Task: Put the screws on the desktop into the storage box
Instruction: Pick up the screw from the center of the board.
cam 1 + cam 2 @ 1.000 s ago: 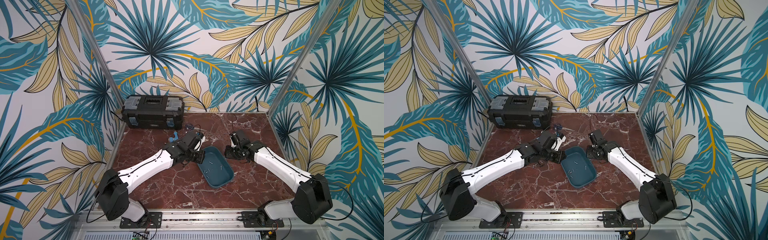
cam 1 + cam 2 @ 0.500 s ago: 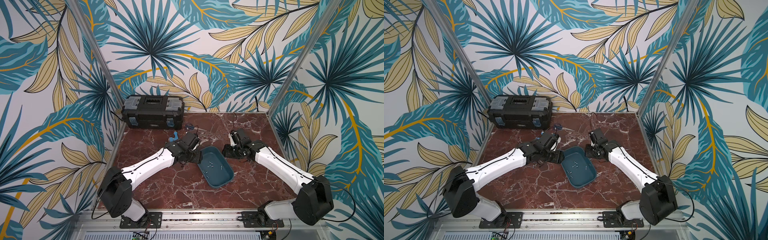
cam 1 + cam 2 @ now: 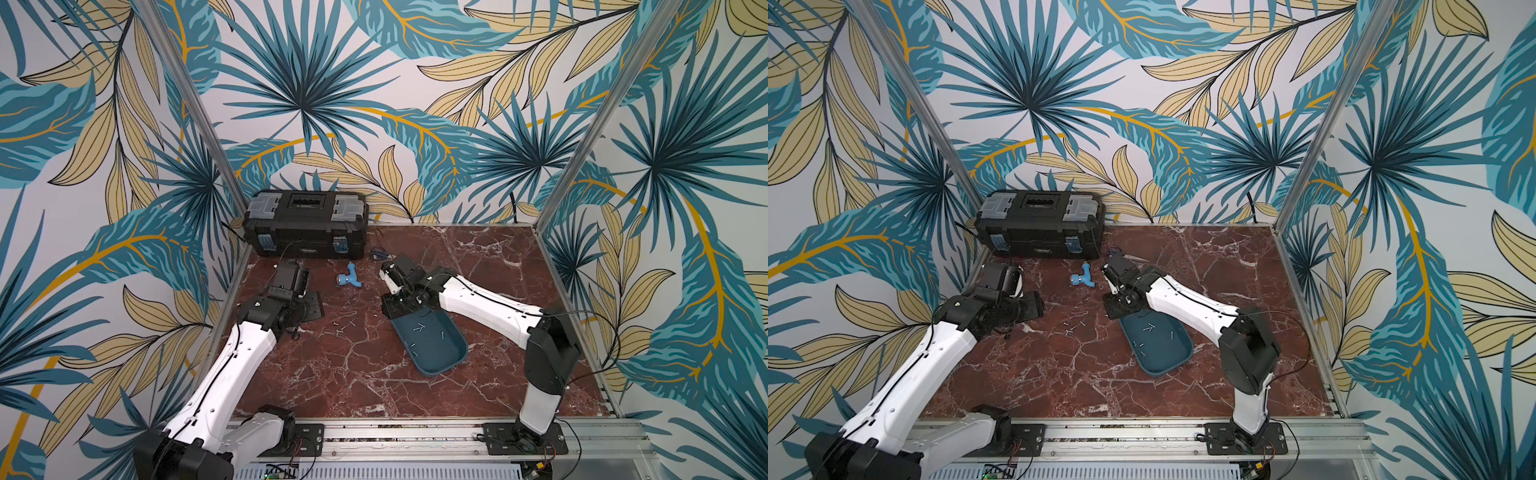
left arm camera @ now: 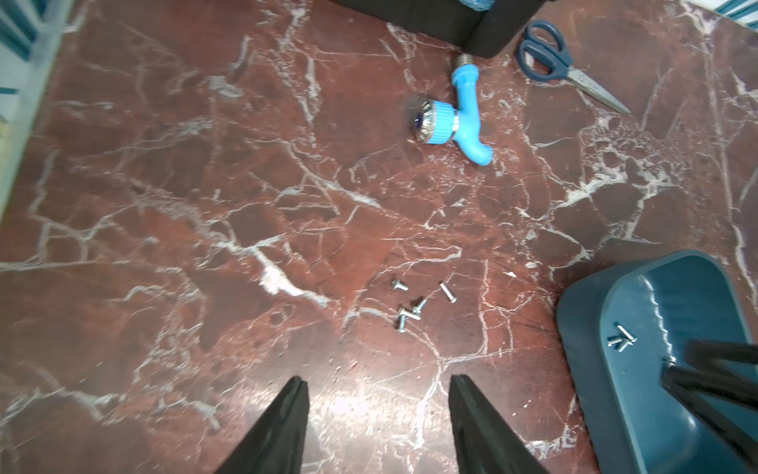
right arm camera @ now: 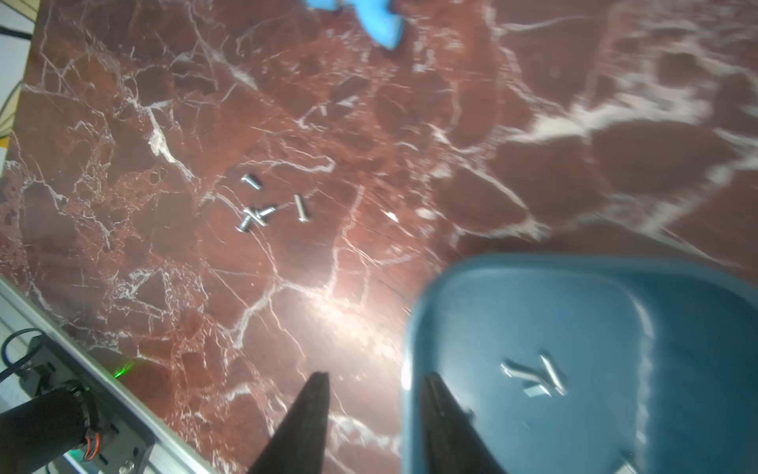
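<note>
Red-brown marble counter is seen beneath both arms. Loose screws are scattered well ahead of the left fingers, which are spread and empty. The storage box rim is straddled by the right fingers; whether it is clamped cannot be told.

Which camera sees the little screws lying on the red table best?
The left wrist view: the loose screws look sharp and separate. The right wrist view shows them blurrier. In both top views they are only tiny specks.
</note>
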`<act>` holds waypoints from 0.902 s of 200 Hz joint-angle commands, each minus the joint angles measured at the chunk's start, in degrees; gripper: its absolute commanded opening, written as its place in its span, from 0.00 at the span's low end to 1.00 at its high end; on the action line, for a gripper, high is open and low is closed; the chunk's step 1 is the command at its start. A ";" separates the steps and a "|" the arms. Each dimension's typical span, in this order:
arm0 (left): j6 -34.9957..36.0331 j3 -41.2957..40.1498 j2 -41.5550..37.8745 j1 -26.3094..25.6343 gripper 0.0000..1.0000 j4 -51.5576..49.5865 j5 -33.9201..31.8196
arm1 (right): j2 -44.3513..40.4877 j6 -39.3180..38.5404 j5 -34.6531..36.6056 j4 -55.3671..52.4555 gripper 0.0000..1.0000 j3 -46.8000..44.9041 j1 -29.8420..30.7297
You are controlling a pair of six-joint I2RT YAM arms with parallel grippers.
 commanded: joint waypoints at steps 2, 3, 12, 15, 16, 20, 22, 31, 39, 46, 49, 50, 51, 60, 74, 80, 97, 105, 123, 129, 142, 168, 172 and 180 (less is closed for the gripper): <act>2.89 -1.09 -2.31 0.69 0.59 -5.10 -4.25 | 6.25 -3.34 2.14 -4.15 0.42 5.43 2.72; 2.89 -1.10 -2.43 0.69 0.59 -5.19 -4.32 | 6.57 -3.34 2.20 -4.25 0.42 5.75 2.82; 3.21 -0.72 -3.09 0.69 0.59 -5.71 -4.18 | 9.56 -3.68 2.41 -5.45 0.42 8.91 3.64; 3.31 -0.61 -3.31 0.69 0.59 -5.83 -4.05 | 10.55 -3.82 2.42 -5.79 0.42 9.86 3.89; 3.36 -0.60 -3.37 0.69 0.59 -5.86 -4.04 | 10.83 -3.85 2.43 -5.90 0.42 10.21 3.97; 3.61 -0.44 -3.57 0.69 0.59 -5.97 -3.89 | 12.03 -3.95 2.63 -6.40 0.42 11.46 4.25; 3.75 -0.41 -3.70 0.69 0.59 -6.09 -3.93 | 12.57 -4.00 2.75 -6.54 0.42 12.08 4.37; 4.10 -0.26 -4.04 0.69 0.59 -6.33 -4.34 | 15.02 -4.50 3.67 -7.04 0.42 14.43 4.95; 4.49 -0.53 -4.51 0.69 0.59 -5.98 -4.47 | 17.15 -4.97 4.65 -7.40 0.43 16.39 5.25; 4.82 -1.10 -5.00 0.82 0.60 -5.18 -4.14 | 18.99 -5.17 5.82 -7.78 0.43 18.00 5.38; 4.96 -1.33 -5.12 0.78 0.60 -4.78 -3.82 | 19.74 -5.30 6.16 -7.96 0.43 18.70 5.44; 4.97 -1.39 -5.15 0.83 0.60 -4.64 -3.75 | 20.04 -5.34 6.28 -8.00 0.43 18.94 5.46; 5.03 -1.56 -5.25 0.85 0.60 -4.43 -3.67 | 20.28 -5.35 6.42 -8.10 0.43 19.14 5.46; 5.16 -2.46 -5.72 1.10 0.60 -2.95 -2.58 | 22.21 -5.35 7.24 -8.69 0.43 21.01 5.61; 5.34 -2.70 -5.62 1.48 0.60 -2.61 -2.19 | 24.06 -5.38 6.82 -9.03 0.43 22.89 6.06; 5.34 -2.62 -5.45 1.56 0.60 -2.80 -2.19 | 24.67 -5.46 6.88 -9.00 0.43 23.54 6.40; 5.26 -2.77 -5.39 1.65 0.60 -2.62 -2.19 | 26.15 -5.90 7.02 -9.06 0.43 24.99 7.16; 5.26 -2.86 -5.44 1.74 0.60 -2.43 -1.35 | 26.77 -6.07 7.11 -9.06 0.43 25.61 7.33; 5.25 -2.96 -5.31 1.83 0.60 -2.34 -0.41 | 27.96 -6.03 6.80 -9.08 0.43 26.91 7.55; 5.25 -3.06 -5.23 1.90 0.60 -2.29 -0.28 | 28.41 -6.12 6.79 -9.26 0.43 27.30 7.64; 5.25 -3.00 -5.13 1.83 0.60 -2.29 0.06 | 29.22 -6.25 7.01 -9.52 0.42 28.27 7.77; 5.26 -3.04 -4.83 1.82 0.60 -2.31 0.22 | 31.34 -6.20 7.27 -11.24 0.39 31.12 7.84; 5.25 -3.00 -4.81 1.81 0.60 -2.35 0.21 | 31.60 -6.19 7.39 -11.41 0.39 31.39 7.93; 5.25 -3.02 -4.76 1.84 0.60 -2.38 0.30 | 32.13 -6.29 7.48 -11.64 0.38 31.80 7.98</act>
